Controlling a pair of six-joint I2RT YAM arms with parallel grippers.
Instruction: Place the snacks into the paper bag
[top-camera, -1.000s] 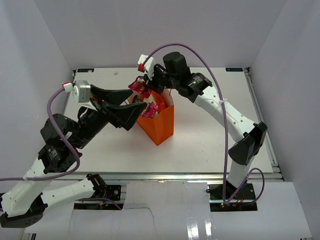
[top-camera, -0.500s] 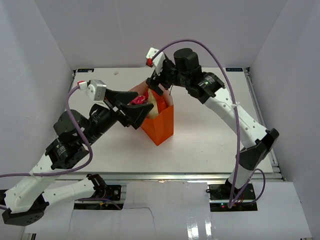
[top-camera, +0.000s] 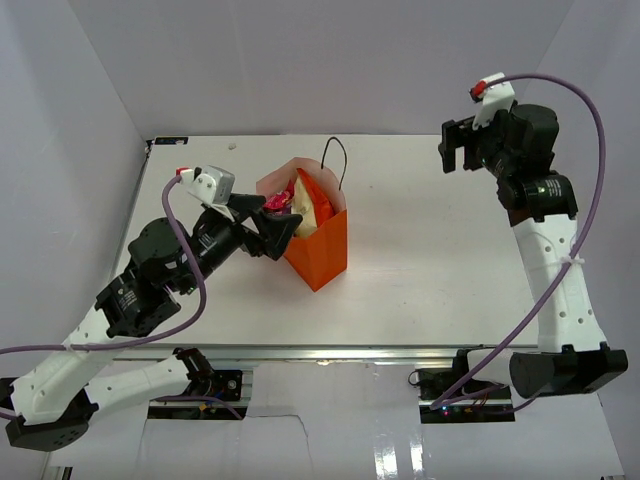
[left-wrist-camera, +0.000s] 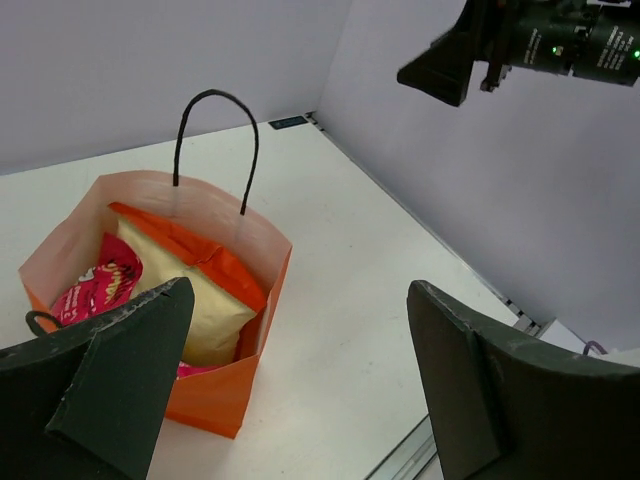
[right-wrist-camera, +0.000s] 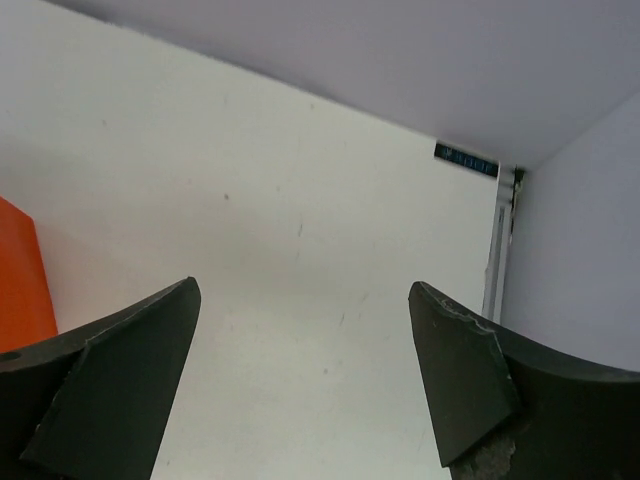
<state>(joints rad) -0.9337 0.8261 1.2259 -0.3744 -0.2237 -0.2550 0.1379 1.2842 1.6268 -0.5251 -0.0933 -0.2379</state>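
Observation:
The orange paper bag (top-camera: 322, 250) stands upright mid-table, mouth open, one black cord handle (left-wrist-camera: 214, 112) raised. Inside it lean the cream-and-orange chip bag (left-wrist-camera: 188, 298) and a magenta-pink packet (left-wrist-camera: 98, 284); both also show from above, the chip bag (top-camera: 313, 211) and the packet (top-camera: 279, 200). My left gripper (top-camera: 279, 221) hovers at the bag's left rim, open (left-wrist-camera: 300, 288) and holding nothing. My right gripper (top-camera: 448, 148) is high at the back right, far from the bag, open (right-wrist-camera: 303, 285) and holding nothing. Other snacks do not show.
White walls close the table on three sides. A metal rail (right-wrist-camera: 498, 240) runs along the table's right edge. The right arm's gripper (left-wrist-camera: 452, 62) hangs high in the left wrist view. A sliver of the orange bag (right-wrist-camera: 18, 282) shows at the right wrist view's left edge.
The right gripper opened over the bag, let go of the magenta packet, and swung up and away to the back right. The left arm came down slightly.

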